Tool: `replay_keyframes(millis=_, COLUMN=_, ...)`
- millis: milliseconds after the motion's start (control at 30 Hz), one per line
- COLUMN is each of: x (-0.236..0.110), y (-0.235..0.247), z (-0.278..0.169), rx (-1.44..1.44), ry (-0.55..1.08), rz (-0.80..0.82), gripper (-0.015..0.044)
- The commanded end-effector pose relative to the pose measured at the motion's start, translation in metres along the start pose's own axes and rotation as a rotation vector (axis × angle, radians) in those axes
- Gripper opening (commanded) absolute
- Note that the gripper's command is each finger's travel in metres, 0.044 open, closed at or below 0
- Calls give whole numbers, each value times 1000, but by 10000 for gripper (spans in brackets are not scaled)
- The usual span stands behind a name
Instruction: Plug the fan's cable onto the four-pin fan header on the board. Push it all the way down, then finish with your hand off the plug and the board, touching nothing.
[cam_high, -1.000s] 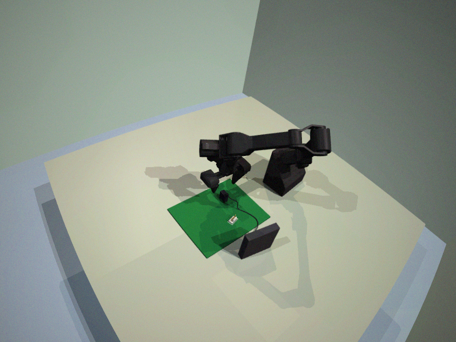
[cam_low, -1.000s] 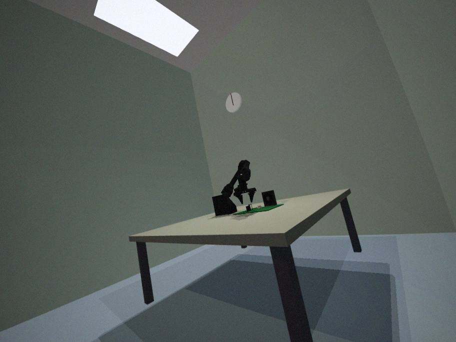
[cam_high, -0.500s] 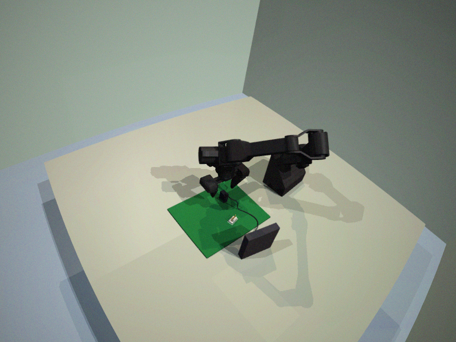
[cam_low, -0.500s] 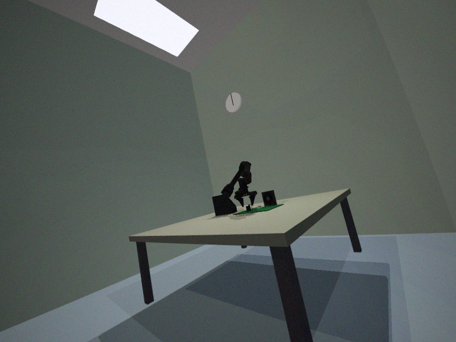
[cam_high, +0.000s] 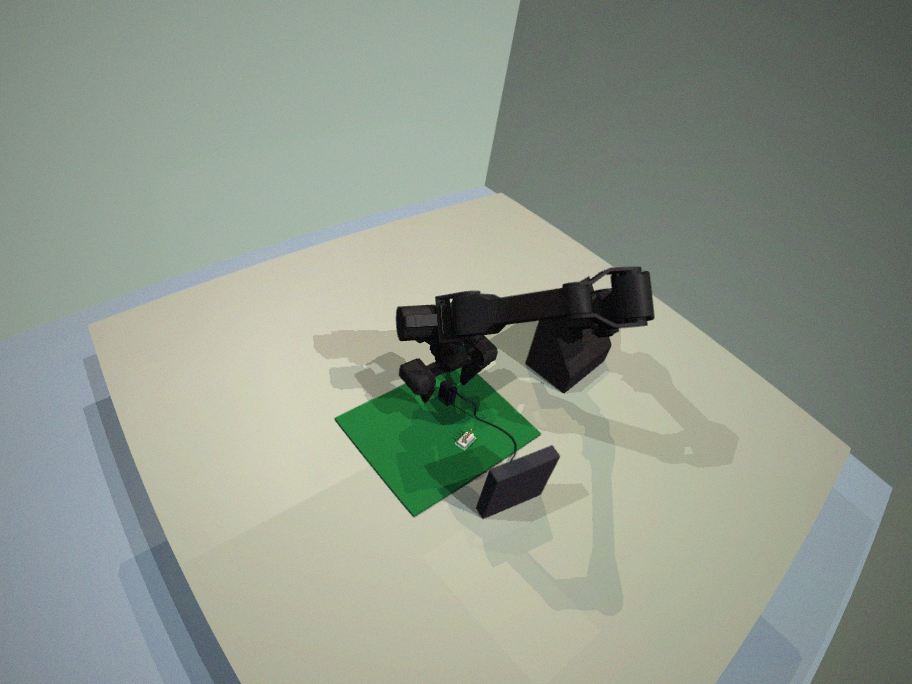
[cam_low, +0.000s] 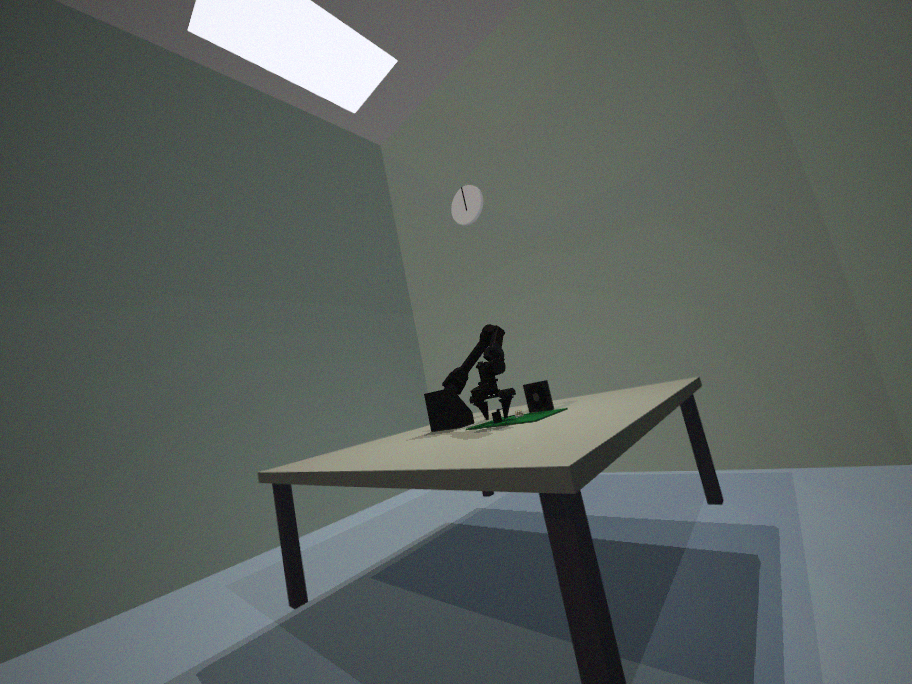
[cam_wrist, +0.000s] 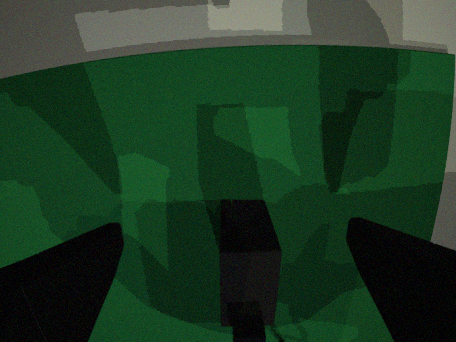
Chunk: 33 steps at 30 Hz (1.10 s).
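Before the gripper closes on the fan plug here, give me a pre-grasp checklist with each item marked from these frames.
1. Gripper open and holding nothing: ok.
2. Plug centred between the fingers in the wrist view: ok.
3. Plug standing on the green board, not yet on the header: ok.
4. Fingers low enough to grip the plug's sides: cannot tell; the top view puts them around it, but the height is unclear.
5. Cable slack, running free to the fan: ok.
6. Header pins unobstructed: ok.
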<state>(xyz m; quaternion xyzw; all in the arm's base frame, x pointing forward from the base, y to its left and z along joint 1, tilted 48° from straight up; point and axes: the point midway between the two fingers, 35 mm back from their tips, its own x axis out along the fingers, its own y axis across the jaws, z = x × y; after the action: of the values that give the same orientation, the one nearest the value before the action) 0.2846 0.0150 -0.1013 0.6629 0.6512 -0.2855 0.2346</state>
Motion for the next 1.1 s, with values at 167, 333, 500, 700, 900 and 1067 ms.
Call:
replay_keyframes(millis=167, x=3, y=-1, z=0, rx=3, ry=1, rz=-4, gripper=414)
replay_keyframes(millis=333, x=3, y=-1, z=0, rx=3, ry=1, rz=-4, gripper=282)
replay_keyframes(millis=500, x=3, y=-1, z=0, rx=3, ry=1, rz=-4, gripper=151)
replay_keyframes(millis=700, x=3, y=-1, z=0, rx=3, ry=1, rz=-4, gripper=0)
replay_keyframes(millis=900, x=-36, y=0, z=1, rx=11, ry=3, rz=-6, gripper=0)
replay_keyframes(millis=1067, x=-48, y=-1, z=1, rx=12, ry=5, rz=-6, gripper=0)
